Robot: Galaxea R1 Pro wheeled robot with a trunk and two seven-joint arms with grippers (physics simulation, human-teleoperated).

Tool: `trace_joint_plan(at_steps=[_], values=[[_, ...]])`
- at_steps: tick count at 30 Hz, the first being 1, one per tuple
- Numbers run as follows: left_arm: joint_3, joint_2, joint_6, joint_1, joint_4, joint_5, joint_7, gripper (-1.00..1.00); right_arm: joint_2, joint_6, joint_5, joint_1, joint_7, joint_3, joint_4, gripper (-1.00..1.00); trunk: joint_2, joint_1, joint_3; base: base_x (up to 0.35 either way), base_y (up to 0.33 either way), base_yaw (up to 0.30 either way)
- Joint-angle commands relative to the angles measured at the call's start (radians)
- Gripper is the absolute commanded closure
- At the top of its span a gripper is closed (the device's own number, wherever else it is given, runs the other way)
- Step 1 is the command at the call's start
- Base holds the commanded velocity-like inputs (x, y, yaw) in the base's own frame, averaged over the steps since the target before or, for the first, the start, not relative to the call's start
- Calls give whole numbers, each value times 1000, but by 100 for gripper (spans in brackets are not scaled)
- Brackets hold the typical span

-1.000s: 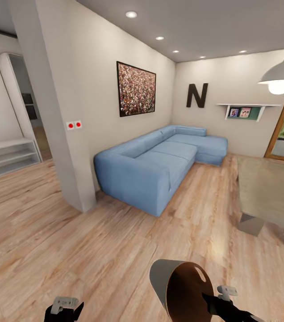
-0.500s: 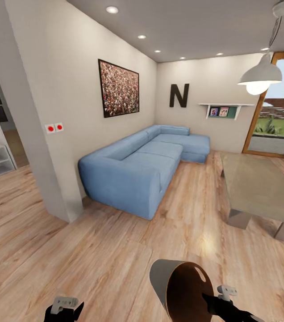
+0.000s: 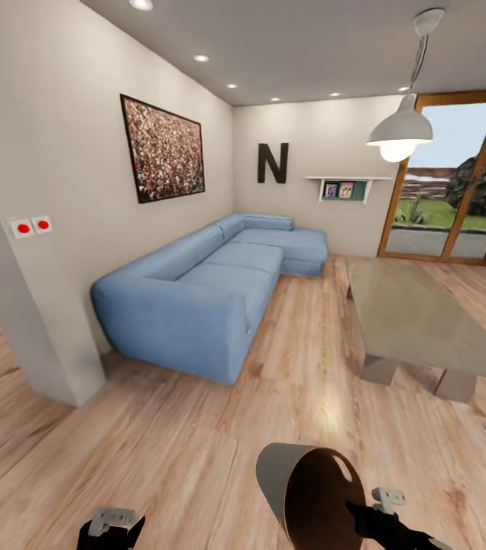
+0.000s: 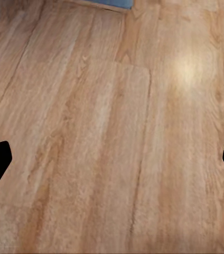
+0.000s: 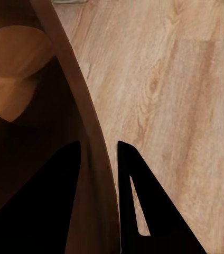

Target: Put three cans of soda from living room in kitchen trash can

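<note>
View swung right: sofa shifted left, glass doors and table now fuller in frame.

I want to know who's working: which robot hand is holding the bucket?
The right gripper: it pinches the bin's rim. The left gripper is open, empty.

Blue sofa, light wood-grain floor, pale grey tash can with copper-brown inside

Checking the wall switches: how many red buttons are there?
2: red buttons and, side by side on the plate on the pillar left of the sofa.
</note>
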Motion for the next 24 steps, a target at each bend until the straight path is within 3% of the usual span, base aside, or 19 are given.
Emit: trace_joint_plan(at_steps=[1,8,24], values=[[0,0,0,0,0,0,0,-100,0,1,-10,-1,9,-4,-2,100,0,0,0,255,-174,-252],[-2,-1,0,0,1,0,0,-100,0,0,-10,-1,7,-4,-3,100,0,0,0,255,-183,-193],[-2,-1,0,0,0,0,0,-100,-1,10,-10,-1,7,-4,-2,100,0,0,-20,246,-194,-45]])
